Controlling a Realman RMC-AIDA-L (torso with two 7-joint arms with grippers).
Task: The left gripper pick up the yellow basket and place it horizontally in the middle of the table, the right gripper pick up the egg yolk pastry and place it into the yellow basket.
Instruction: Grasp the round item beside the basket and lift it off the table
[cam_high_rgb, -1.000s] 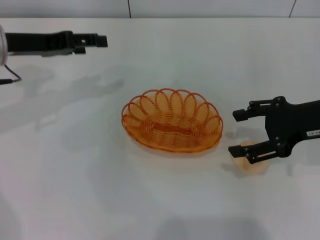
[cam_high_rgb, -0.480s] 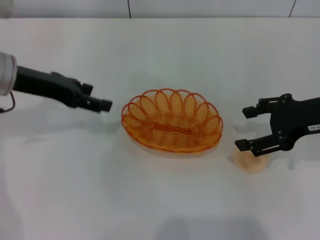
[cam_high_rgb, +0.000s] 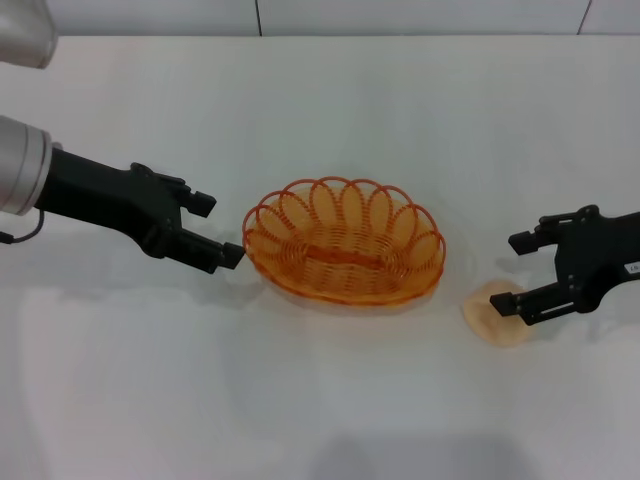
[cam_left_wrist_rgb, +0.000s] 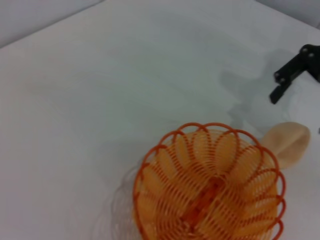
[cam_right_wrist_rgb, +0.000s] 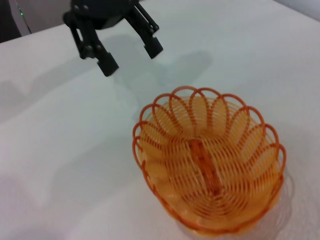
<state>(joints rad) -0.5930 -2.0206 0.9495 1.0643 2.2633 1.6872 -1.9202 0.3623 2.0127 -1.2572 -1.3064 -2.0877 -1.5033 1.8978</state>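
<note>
The yellow basket (cam_high_rgb: 343, 250) lies level on the white table (cam_high_rgb: 330, 400) near the middle, long side left to right. My left gripper (cam_high_rgb: 220, 230) is open, its fingertips just off the basket's left end, not touching it. The egg yolk pastry (cam_high_rgb: 497, 318) lies on the table right of the basket. My right gripper (cam_high_rgb: 510, 272) is open and empty beside the pastry, one finger over its right edge. The left wrist view shows the basket (cam_left_wrist_rgb: 210, 185), the pastry (cam_left_wrist_rgb: 288, 142) and the right gripper. The right wrist view shows the basket (cam_right_wrist_rgb: 210, 165) and the open left gripper (cam_right_wrist_rgb: 125, 50).
The table's far edge meets a grey wall (cam_high_rgb: 400, 15) at the back.
My left gripper has swung down and right, from the far left to the basket's left end. My right gripper has drawn back to the right, uncovering more of the pastry.
</note>
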